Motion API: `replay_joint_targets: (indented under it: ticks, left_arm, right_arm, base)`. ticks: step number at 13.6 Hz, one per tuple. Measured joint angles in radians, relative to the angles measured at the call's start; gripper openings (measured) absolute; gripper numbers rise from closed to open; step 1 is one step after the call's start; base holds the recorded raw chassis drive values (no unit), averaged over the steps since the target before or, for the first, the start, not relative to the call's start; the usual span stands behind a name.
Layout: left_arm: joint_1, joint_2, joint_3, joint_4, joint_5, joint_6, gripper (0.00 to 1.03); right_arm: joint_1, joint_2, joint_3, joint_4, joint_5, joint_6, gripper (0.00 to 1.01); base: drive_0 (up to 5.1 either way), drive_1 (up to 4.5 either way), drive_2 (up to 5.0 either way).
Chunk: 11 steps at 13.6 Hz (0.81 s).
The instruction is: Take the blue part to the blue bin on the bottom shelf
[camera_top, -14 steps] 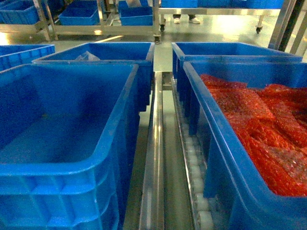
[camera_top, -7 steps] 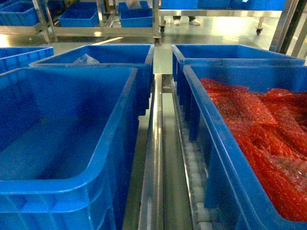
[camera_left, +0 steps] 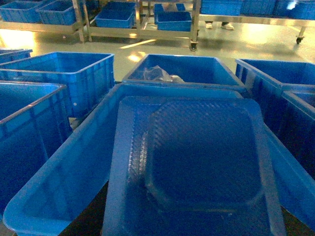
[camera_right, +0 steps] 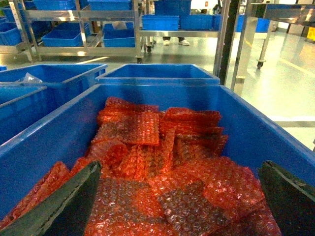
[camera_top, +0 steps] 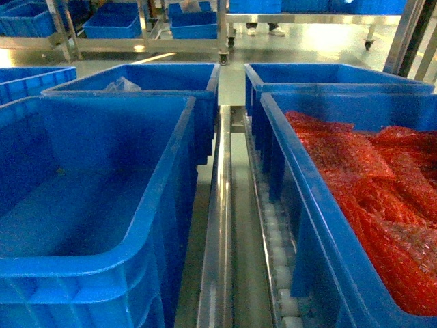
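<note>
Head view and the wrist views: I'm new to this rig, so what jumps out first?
The red bubble-wrap bags heaped in the right-hand crate, with the right gripper open above them. Left of the steel rail stands an empty blue bin.

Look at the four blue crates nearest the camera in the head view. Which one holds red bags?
The near right crate: it is heaped with red bubble-wrap bags. The near left crate shows a bare floor, and the far left crate holds only something clear.
</note>
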<state>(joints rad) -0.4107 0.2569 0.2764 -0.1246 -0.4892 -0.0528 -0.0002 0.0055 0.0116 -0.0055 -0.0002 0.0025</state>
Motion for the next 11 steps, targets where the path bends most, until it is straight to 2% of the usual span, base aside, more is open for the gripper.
replay_joint_targets:
  ticks: [11]
  left_arm:
    - [0.000,0.000,0.000,0.000,0.000,0.000,0.43]
  right_arm:
    - [0.000,0.000,0.000,0.000,0.000,0.000,0.98]
  base:
    - [0.0,0.00,0.0]
